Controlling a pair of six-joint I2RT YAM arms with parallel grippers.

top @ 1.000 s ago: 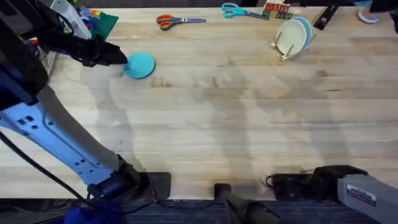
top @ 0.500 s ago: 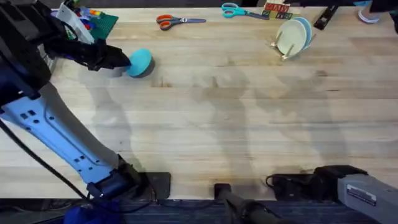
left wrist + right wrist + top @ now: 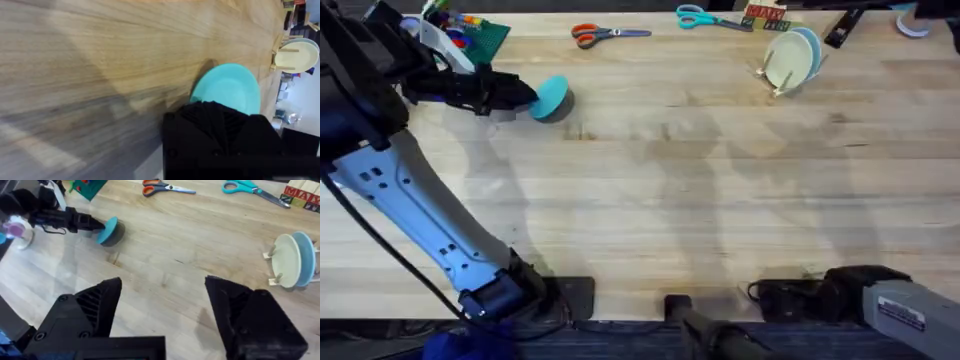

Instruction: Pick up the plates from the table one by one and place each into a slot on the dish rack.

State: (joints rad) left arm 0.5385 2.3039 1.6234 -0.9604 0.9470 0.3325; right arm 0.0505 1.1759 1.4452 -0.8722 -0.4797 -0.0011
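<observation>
Own black fingers (image 3: 162, 320) spread wide apart, nothing between them, hovering over bare wood table (image 3: 190, 245). Far ahead, other arm's gripper (image 3: 97, 226) clamped on edge of cyan plate (image 3: 108, 230), plate tilted up off the wood. Dish rack (image 3: 292, 260) off to one side, holding cream plate (image 3: 286, 260) and blue plate (image 3: 306, 255) upright. Two scissors (image 3: 165, 188) beyond.

**Setting: robot test bench in a lab or workshop room**

I found a wide wood-plank table (image 3: 700, 190) with two arm bases mounted along its near edge, cabling trailing beside them. Along the far edge I noted staged props: orange-handled scissors (image 3: 605, 34), teal-handled scissors (image 3: 705, 17), lettered toy blocks (image 3: 765, 16) and a green building-brick baseplate (image 3: 485, 35). A small dish rack (image 3: 782, 72) stood on bare wood, not on a kitchen counter.
</observation>
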